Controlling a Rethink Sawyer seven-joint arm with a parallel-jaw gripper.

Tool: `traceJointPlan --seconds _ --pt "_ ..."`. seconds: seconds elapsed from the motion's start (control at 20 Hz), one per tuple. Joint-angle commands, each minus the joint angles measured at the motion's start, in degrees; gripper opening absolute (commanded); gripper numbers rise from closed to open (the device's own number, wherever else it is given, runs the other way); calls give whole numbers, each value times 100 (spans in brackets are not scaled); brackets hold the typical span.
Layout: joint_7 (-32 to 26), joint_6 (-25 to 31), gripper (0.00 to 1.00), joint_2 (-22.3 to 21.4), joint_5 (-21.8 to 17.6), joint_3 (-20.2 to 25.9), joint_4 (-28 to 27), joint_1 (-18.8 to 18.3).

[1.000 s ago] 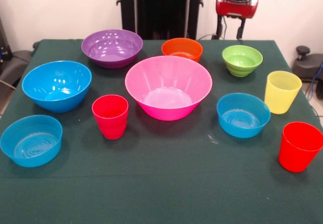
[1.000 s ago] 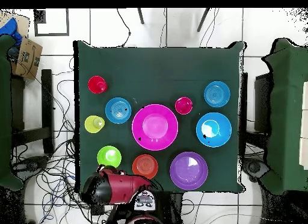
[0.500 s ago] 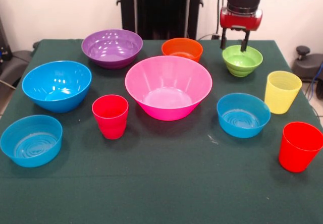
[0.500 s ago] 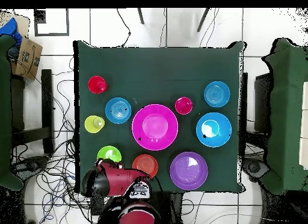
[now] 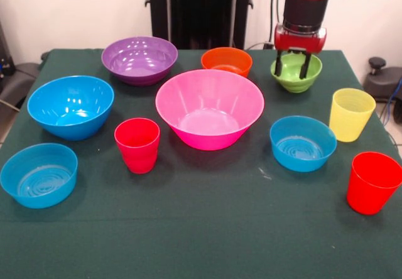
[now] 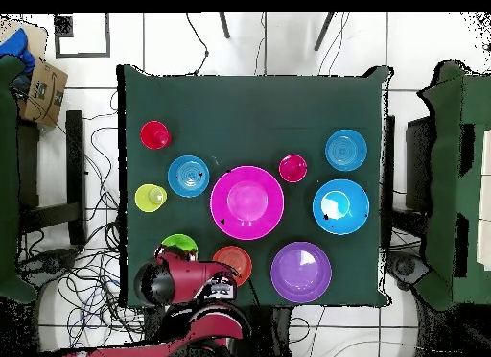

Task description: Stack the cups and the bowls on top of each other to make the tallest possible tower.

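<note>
My gripper (image 5: 292,65) has come down at the lime green bowl (image 5: 296,76) at the table's far right, open, its fingers (image 5: 306,66) dipping into the bowl behind its near rim. The overhead view has the arm covering most of that bowl (image 6: 178,244). All other pieces stand apart: pink bowl (image 5: 209,109), purple bowl (image 5: 139,59), orange bowl (image 5: 227,60), big blue bowl (image 5: 70,106), two small blue bowls (image 5: 39,175) (image 5: 303,142), two red cups (image 5: 137,144) (image 5: 373,182) and a yellow cup (image 5: 351,114). No tower shows.
A dark green cloth covers the table (image 5: 201,241). Black equipment stands behind its far edge. In the overhead view, cables lie on the floor around the table and a cardboard box (image 6: 43,92) sits at the upper left.
The arm has dropped from above the table's back edge down to the lime green bowl. The bowl has shifted slightly left and away from the front camera.
</note>
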Motion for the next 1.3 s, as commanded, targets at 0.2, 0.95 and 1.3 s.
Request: traceJointPlan --seconds 0.2,0.95,1.3 --pt "854 -598 100 596 -6 276 -676 -84" --pt "942 292 100 -605 212 220 84 73" --pt "833 734 100 -1022 169 219 191 36"
